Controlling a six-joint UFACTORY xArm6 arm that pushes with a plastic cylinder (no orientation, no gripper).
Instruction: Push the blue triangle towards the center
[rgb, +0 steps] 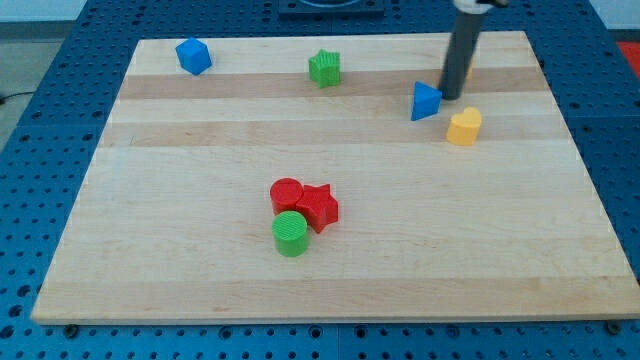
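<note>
Camera view shows our wooden board (330, 290) on a blue perforated table, with the blue triangle (425, 101) sitting in the upper right of the frame. Our rod comes down from the top edge, and my tip (451, 96) stands just beside the triangle's right side, close enough that we cannot tell whether it touches. We carry no pincer at all, only this rod, so nothing is grasped or released. A yellow block (464, 127) lies near, just lower right of the triangle. Toward the upper left sit a blue block (193, 56) and, nearer the top middle, a green block (324, 68). Below the middle of the frame a red round block (286, 194), a red star (319, 207) and a green cylinder (291, 233) cluster together, touching. We judge that the approach is done and the push itself is at hand. The next move calls for sliding left and down the frame, with my tip kept squarely behind the triangle so that it does not spin off sideways, and stopping short of the red and green cluster. We can read no brands, labels or writing anywhere.
</note>
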